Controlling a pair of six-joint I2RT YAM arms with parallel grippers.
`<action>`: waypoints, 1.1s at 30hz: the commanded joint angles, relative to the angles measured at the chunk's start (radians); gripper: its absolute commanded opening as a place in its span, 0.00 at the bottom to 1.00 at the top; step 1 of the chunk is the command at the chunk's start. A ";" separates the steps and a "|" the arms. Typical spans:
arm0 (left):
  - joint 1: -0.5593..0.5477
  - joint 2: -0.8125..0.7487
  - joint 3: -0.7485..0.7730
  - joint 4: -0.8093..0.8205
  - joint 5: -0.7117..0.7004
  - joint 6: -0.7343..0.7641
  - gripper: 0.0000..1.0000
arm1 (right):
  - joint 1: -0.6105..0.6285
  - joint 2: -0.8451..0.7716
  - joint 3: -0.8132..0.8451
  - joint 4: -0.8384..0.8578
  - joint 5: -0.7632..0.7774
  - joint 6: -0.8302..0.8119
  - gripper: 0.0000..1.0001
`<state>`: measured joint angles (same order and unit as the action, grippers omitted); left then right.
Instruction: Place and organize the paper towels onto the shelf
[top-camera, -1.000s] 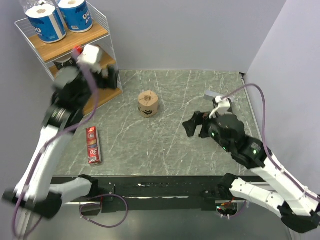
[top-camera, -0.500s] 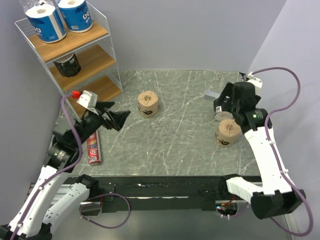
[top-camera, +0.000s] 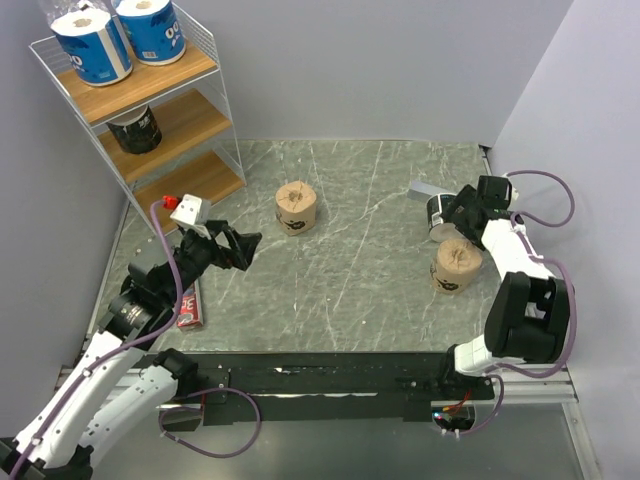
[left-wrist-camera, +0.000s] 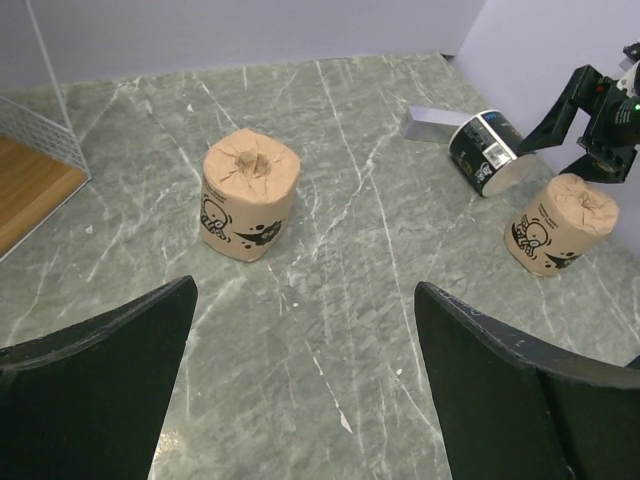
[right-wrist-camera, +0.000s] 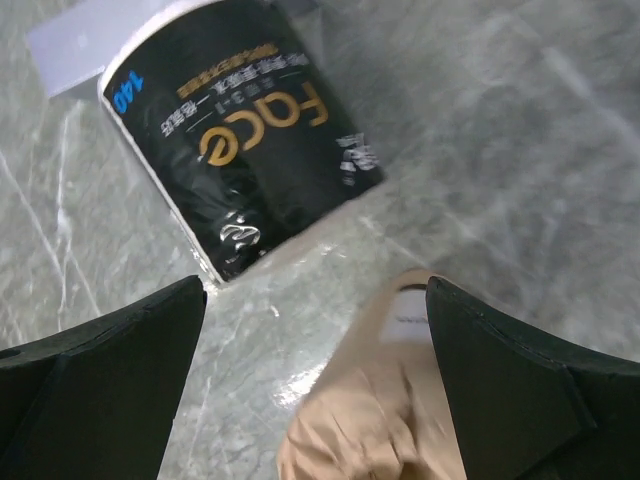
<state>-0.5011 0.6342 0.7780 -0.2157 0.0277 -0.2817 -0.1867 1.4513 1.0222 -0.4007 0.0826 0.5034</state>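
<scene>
The shelf (top-camera: 160, 125) stands at the far left. Two blue-wrapped rolls (top-camera: 92, 45) sit on its top board and one black roll (top-camera: 135, 130) on the middle board. A tan roll (top-camera: 296, 207) stands mid-table, also in the left wrist view (left-wrist-camera: 250, 195). A second tan roll (top-camera: 455, 265) stands at the right. A black roll (top-camera: 438, 215) lies on its side behind it. My right gripper (top-camera: 458, 208) is open just above these two; its view shows the black roll (right-wrist-camera: 245, 130) and the tan roll (right-wrist-camera: 400, 410). My left gripper (top-camera: 245, 250) is open and empty, well above the table at the left.
A flat red box (top-camera: 188, 305) lies at the front left, partly under my left arm. A small grey block (top-camera: 425, 190) lies behind the black roll, also in the right wrist view (right-wrist-camera: 80, 40). A wall runs close along the table's right side.
My left gripper has pulled away from the shelf's middle board, where a black roll now sits, and has come down over the table. My right gripper has swung to the far right.
</scene>
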 joint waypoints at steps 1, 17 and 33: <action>-0.040 -0.031 0.003 -0.002 -0.118 0.039 0.96 | -0.003 -0.005 0.009 0.169 -0.116 -0.025 0.98; -0.059 -0.022 -0.006 0.006 -0.163 0.052 0.97 | -0.003 -0.025 -0.050 0.244 -0.112 0.210 0.97; -0.057 -0.044 -0.016 0.009 -0.219 0.033 0.96 | 0.000 -0.089 0.239 -0.354 0.157 0.014 0.93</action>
<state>-0.5545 0.6079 0.7719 -0.2333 -0.1799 -0.2481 -0.1848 1.4525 1.2377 -0.5426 0.1196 0.5606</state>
